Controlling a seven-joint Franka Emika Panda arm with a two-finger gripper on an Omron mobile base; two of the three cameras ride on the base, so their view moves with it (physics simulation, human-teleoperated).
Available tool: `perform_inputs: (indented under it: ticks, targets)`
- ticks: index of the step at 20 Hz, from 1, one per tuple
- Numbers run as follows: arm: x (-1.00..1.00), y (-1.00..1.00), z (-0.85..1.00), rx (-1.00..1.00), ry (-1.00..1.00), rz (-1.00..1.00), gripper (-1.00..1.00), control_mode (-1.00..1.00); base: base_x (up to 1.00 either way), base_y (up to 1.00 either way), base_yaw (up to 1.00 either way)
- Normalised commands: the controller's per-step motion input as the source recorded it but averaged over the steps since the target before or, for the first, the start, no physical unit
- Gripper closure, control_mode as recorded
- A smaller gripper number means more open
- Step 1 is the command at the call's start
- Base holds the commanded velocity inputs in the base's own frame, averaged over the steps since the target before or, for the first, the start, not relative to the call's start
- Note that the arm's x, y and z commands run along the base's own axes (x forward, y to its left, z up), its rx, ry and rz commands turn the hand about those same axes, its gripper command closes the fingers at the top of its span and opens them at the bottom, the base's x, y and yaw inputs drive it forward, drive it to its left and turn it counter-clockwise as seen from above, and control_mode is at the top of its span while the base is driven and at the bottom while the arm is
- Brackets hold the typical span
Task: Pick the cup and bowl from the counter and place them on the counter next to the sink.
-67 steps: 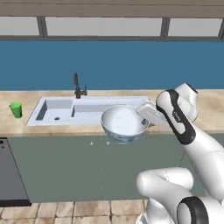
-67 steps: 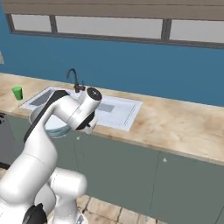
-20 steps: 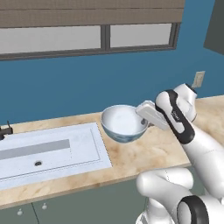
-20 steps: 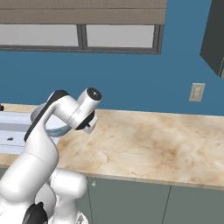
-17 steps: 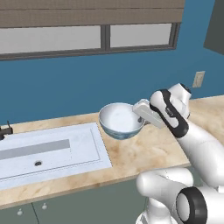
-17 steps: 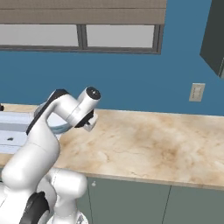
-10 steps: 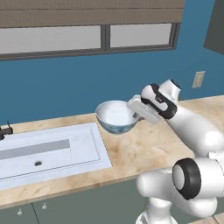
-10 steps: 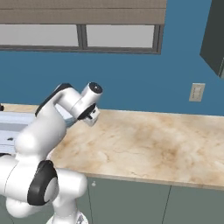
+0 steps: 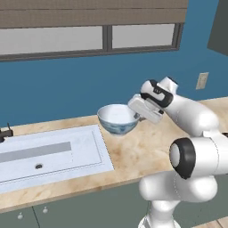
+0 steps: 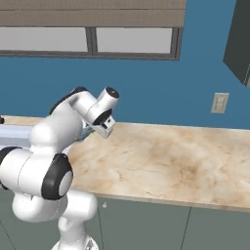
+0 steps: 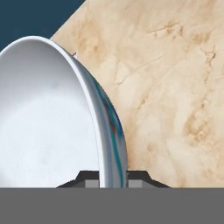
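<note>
The pale blue-white bowl (image 9: 117, 119) hangs just above the beige counter (image 9: 147, 147), right of the sink (image 9: 49, 151). My gripper (image 9: 136, 116) is shut on the bowl's right rim and holds it roughly level. In the hand view the bowl (image 11: 52, 122) stands edge-on, its rim pinched between my gripper's (image 11: 113, 177) two dark fingertips, with marble counter (image 11: 175, 87) behind it. In the right base view my arm hides the bowl; the hand (image 10: 102, 124) reaches over the counter (image 10: 161, 156). The cup is out of view.
The white sink basin has a small drain hole (image 9: 38, 166). A blue wall with windows runs behind the counter, with a wall outlet (image 9: 202, 80) at the right. A dark cabinet (image 10: 239, 39) hangs at the upper right. Bare marble stretches right of the bowl.
The arm has stretched forward and left, carrying the bowl farther back over the counter and lower, closer to the sink's right edge. The grip has stayed shut on the rim.
</note>
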Motion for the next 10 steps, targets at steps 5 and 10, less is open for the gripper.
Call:
perform_inputs:
  ticks: [5,10]
  targets:
    - [0.23,0.00,-0.49,0.00,0.00,-0.08,1.00,-1.00,0.00,0.00,0.00]
    - [0.06,0.00,-0.39,0.00,0.00,-0.11,1.00,-1.00,0.00,0.00,0.00]
